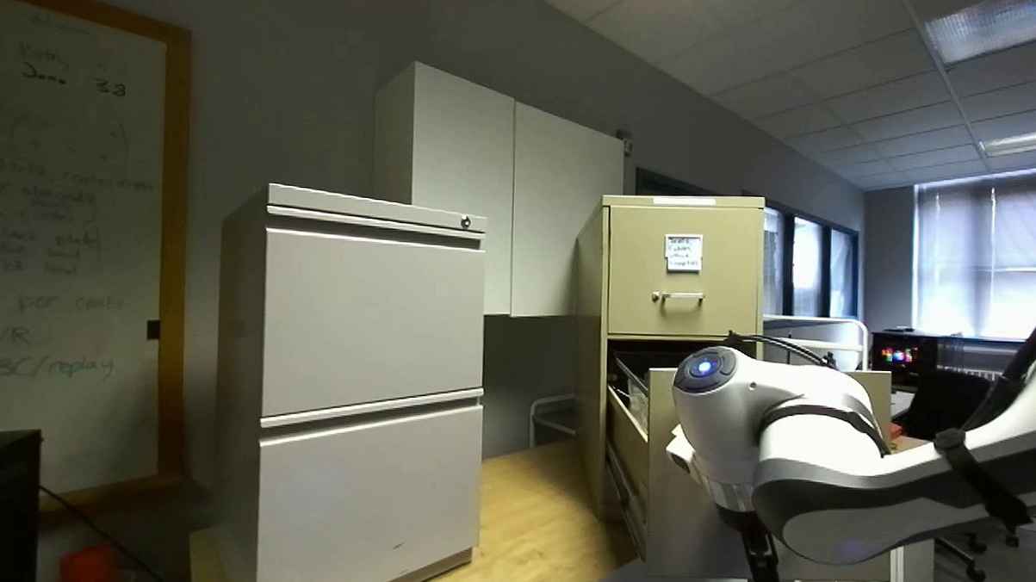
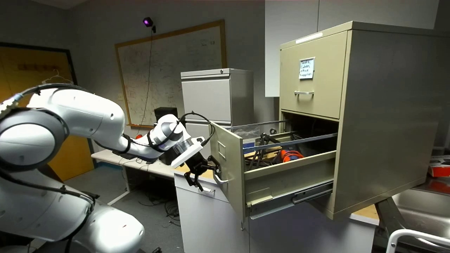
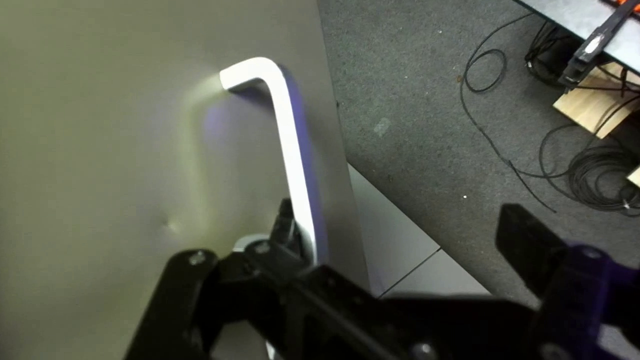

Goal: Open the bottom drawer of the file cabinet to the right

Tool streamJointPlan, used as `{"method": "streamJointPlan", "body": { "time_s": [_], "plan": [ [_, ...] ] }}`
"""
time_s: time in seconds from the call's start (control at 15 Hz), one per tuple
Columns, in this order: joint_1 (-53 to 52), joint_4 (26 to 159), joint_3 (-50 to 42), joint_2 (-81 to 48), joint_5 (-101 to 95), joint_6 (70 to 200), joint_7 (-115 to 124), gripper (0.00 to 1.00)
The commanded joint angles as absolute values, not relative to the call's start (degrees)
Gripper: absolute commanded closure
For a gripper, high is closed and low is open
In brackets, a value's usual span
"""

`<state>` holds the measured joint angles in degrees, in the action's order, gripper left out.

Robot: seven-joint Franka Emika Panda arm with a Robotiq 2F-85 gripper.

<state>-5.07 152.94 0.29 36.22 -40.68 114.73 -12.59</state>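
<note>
Has one finger (image 3: 285, 221) of wide-spread hand (image 3: 400, 215) behind bar handle (image 3: 292, 150). Expect heavy, rigid, loaded bottom drawer (image 2: 232, 163), likely easy-gliding; hook mid-bar, probably slick to pinch.

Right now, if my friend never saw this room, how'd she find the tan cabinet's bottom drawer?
Find the tan file cabinet, right of the grey cabinet in both exterior views. Under its labelled top drawer sits the bottom drawer. Unlike its shut neighbours, it stands open.

Has a wood-framed whiteboard (image 2: 172, 70) on a grey wall (image 1: 319, 77), grey carpet (image 3: 410, 125) below. Brightens at a blind-covered window (image 1: 967, 255).
</note>
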Motion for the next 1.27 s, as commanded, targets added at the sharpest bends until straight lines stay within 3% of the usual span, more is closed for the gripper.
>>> {"method": "streamJointPlan", "body": {
  "time_s": [0.0, 0.4, 0.47, 1.2],
  "plan": [
    [-6.76, 157.2, 1.44, 35.23, -42.83, 124.98, -6.96, 0.0],
    [-5.1, 160.45, 2.93, 36.75, -52.81, 129.74, 3.6, 0.0],
    [-4.54, 150.37, -0.09, 36.28, -50.86, 125.42, -4.14, 0.0],
    [-4.45, 132.34, -0.91, 35.49, -41.0, 123.61, -15.41, 0.0]
  ]
}}
